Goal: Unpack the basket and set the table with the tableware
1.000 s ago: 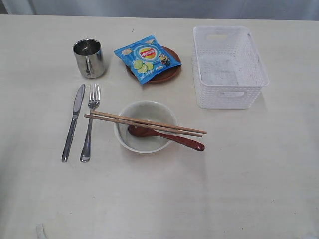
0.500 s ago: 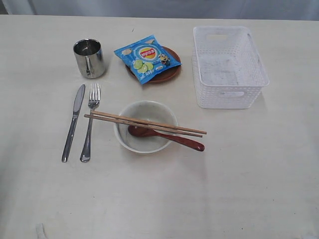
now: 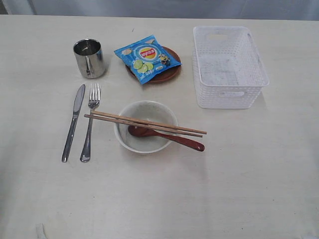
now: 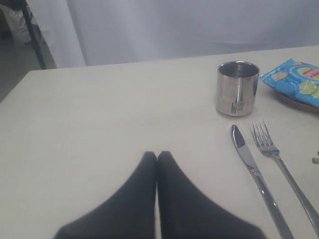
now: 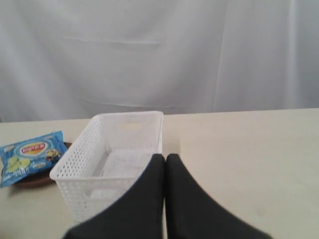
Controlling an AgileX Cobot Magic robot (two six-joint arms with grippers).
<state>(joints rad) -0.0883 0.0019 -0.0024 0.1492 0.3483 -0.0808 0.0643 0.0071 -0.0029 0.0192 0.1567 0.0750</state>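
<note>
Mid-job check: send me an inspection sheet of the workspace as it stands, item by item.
Surface: table pale, no spills seen.
Job's things: basket upright and empty, at the right of the exterior view. Mug upright at the left, with knife and fork lying side by side nearer the camera. Bowl in the middle, spoon head inside it, chopsticks laid across its rim. Plate beyond the bowl.
Clutter: chip bag lying on the plate.
Grippers: left gripper and right gripper both shut, holding nothing.
Cables: nothing seen.
Surroundings: pale curtain behind the table.
</note>
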